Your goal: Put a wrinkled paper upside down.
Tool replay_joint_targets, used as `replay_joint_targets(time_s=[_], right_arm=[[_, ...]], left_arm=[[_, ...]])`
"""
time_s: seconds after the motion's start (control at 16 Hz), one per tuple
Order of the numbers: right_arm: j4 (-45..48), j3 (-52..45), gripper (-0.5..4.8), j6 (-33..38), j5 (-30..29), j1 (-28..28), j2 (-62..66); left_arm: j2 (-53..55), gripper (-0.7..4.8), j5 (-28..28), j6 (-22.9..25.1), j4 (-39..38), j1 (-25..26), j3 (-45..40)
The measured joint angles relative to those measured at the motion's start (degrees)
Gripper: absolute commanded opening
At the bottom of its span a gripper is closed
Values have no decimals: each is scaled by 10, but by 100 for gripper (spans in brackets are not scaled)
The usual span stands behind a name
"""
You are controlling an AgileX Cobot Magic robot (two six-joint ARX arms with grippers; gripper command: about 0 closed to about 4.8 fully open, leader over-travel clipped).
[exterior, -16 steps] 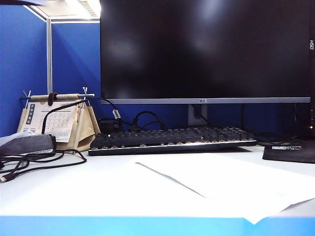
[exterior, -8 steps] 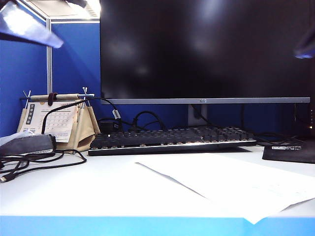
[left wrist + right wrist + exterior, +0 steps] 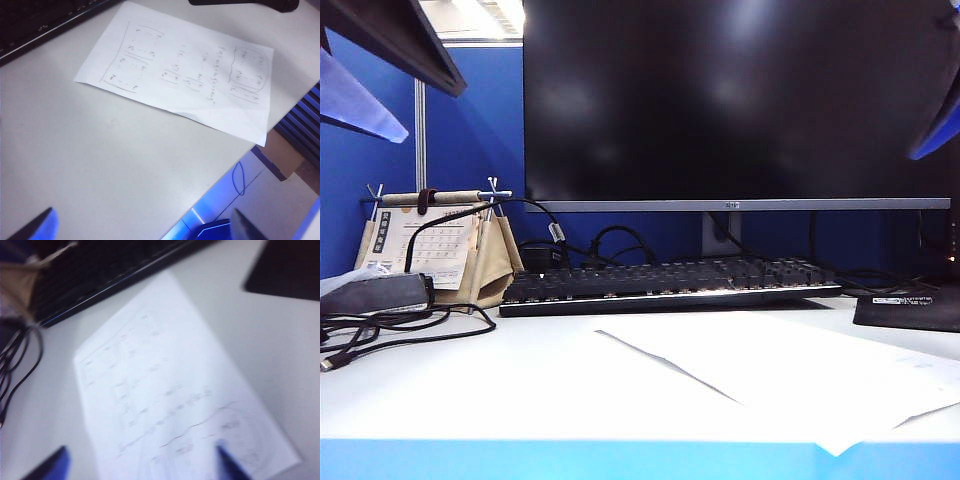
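Both end effectors just swung in up high: left end effector (image 3: 140,227) & right end effector (image 3: 142,462), fingers apart, empty. Paper (image 3: 790,375) flat, untouched, tabletop (image 3: 500,380) front-right edge. Approach only.

We count one paper (image 3: 790,375), one keyboard (image 3: 670,283), one monitor (image 3: 740,100), one calendar (image 3: 430,245), one mouse pad (image 3: 910,308), and two grippers, the left gripper (image 3: 140,227) and the right gripper (image 3: 142,465).
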Motion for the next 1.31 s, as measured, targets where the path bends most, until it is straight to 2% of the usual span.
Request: replay_joint_targets(time_s=[0.06,0.25,0.31,0.38,0.75,1.0,1.31], right_arm=[[1,0,369,-9,13,-31,5],[-1,0,369,-17,14,-63,44],[-70,0,369,-26,-94,-126,142],[-76,0,368,-47,-102,-135,174],[-14,0,364,-62,-64,-137,181],[14,0,364,-63,-53,-137,252],[59,4,364,-73,-70,-129,315]], left_arm=[[0,461,0,0,3,0,0],[0,461,0,2,15,0,0],[0,461,0,15,24,0,0],[0,461,0,17,24,0,0],[1,461,0,17,24,0,0],[1,461,0,17,24,0,0],[1,461,0,17,24,0,0]])
